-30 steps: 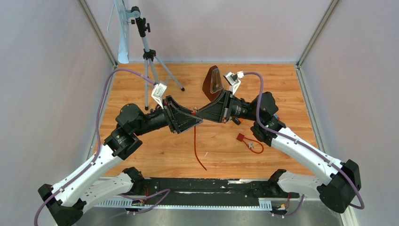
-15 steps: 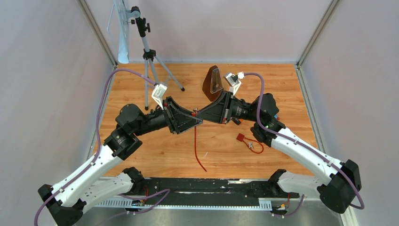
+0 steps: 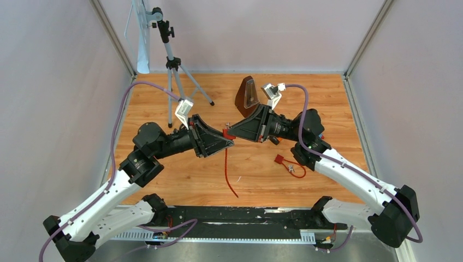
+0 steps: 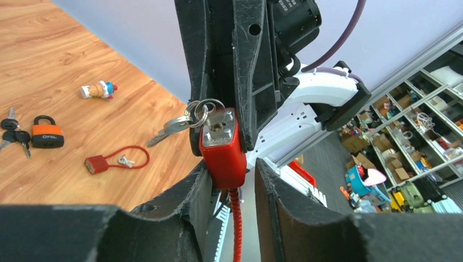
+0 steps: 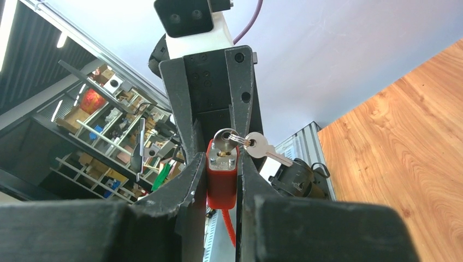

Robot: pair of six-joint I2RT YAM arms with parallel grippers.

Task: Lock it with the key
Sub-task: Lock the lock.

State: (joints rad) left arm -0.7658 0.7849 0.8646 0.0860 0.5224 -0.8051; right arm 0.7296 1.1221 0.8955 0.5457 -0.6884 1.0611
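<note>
A red cable lock [image 3: 228,134] hangs in mid-air between the two arms, its red cable [image 3: 228,166] trailing down to the table. My right gripper [image 5: 220,158] is shut on the lock body [image 5: 221,177]. A silver key [image 5: 222,143] sits in the keyhole, and a spare key [image 5: 263,147] hangs from its ring. My left gripper [image 4: 232,166] faces it and straddles the same lock body [image 4: 221,153]. One left finger touches the body and a gap shows at the other, so this gripper is open.
A second red cable lock [image 3: 288,164] with small keys lies on the wood table at the right. An orange padlock [image 4: 46,136] with keys and a small toy figure [image 4: 98,89] lie beyond. A tripod [image 3: 173,65] and a brown wedge-shaped object [image 3: 247,95] stand at the back.
The left gripper's jaws have narrowed around the lock body. The lock's red body now shows between the two grippers from above. The right gripper keeps its hold.
</note>
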